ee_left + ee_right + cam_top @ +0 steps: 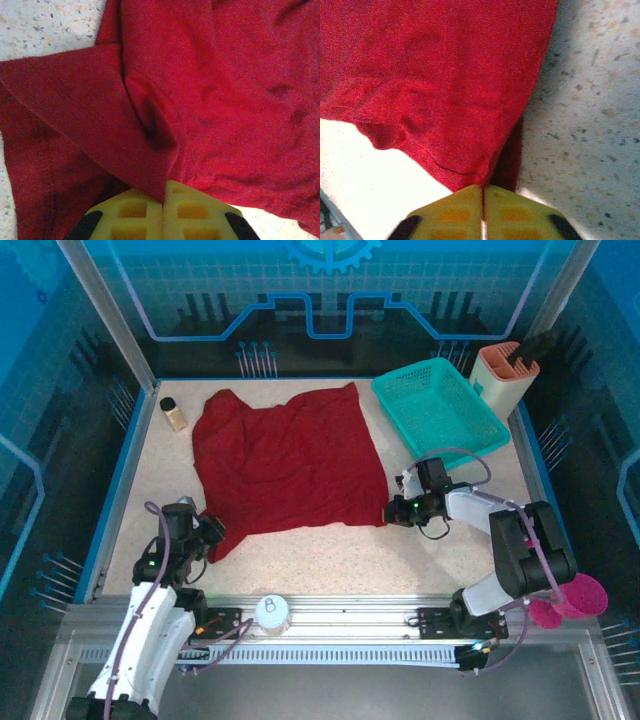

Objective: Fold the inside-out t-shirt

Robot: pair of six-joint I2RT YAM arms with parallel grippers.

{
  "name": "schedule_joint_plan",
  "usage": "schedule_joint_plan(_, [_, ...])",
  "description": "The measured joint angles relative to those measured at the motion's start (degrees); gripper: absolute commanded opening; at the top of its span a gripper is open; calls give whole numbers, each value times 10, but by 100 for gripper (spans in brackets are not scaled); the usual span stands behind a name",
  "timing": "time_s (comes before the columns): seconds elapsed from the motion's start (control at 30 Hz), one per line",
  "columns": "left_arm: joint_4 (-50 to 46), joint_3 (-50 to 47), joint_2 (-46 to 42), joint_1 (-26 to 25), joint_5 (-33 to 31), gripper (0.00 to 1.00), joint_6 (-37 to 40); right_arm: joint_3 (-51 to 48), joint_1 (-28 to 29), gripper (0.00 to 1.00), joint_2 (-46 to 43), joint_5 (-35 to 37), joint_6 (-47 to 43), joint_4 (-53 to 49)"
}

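- Here's the inside-out t-shirt, spread dark red across the middle of the table. It runs from close to the far edge down toward the near one, and a loose flap trails off at the near-left.
- Up off the table at that near-left corner sits the left gripper, and the right gripper is at the near-right corner. With one arm on each corner, this looks like a setup to lift the near edge evenly and carry it over for a fold.
- In the left wrist view, the yellow fingers are pressed together and a ridge of cloth runs straight into the line where they meet, so the left tool is clamped on the shirt. This view also picks out overlapping layers, a stitched hem and a dark pucker, which from above read as a flat red patch.
- In the right wrist view, the fingers are not quite closed yet, with the very tip of the corner between them. It'll be a thin bite, and my call is that it could slip under a hard pull.
- The top view adds the surroundings: a teal basket at the far-right corner, just beside the cloth, and a small bottle near the far-left corner, apart from it.
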Motion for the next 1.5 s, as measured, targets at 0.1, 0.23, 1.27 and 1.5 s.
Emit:
schedule_joint_plan(0.1, [0,0,-2,0,0,0,0,-2,0,20,-1,-18,1,9])
schedule_joint_plan(0.23, [0,0,-2,0,0,0,0,-2,0,29,1,-26,5,15])
schedule_joint_plan(1.27, [-75,408,7,1,-111,0,222,228,27,0,-303,37,47,2])
schedule_joint_plan(1.5, [-73,705,61,1,-140,0,433,416,29,0,-395,85,-32,-75])
